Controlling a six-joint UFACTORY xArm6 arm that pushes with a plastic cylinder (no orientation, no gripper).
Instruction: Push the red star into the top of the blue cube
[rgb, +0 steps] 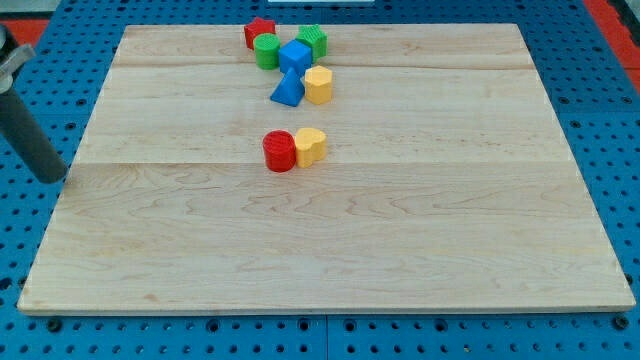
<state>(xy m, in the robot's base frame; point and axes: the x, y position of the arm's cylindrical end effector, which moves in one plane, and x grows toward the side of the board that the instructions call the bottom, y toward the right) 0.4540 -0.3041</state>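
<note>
The red star (259, 32) sits at the board's top edge, at the left end of a cluster. Just below it is a green cylinder (267, 51). The blue cube (295, 55) lies right of the cylinder and below-right of the star, and seems to touch the cylinder. A green star (313, 40) sits at the cube's upper right. My tip (54, 177) is far to the view's left, just off the board's left edge, well away from all blocks.
A blue triangle (288, 89) and a yellow hexagon (318, 85) lie side by side just below the cube. A red cylinder (279, 151) and a yellow block (311, 146) touch near the board's middle. The wooden board (400, 250) lies on blue pegboard.
</note>
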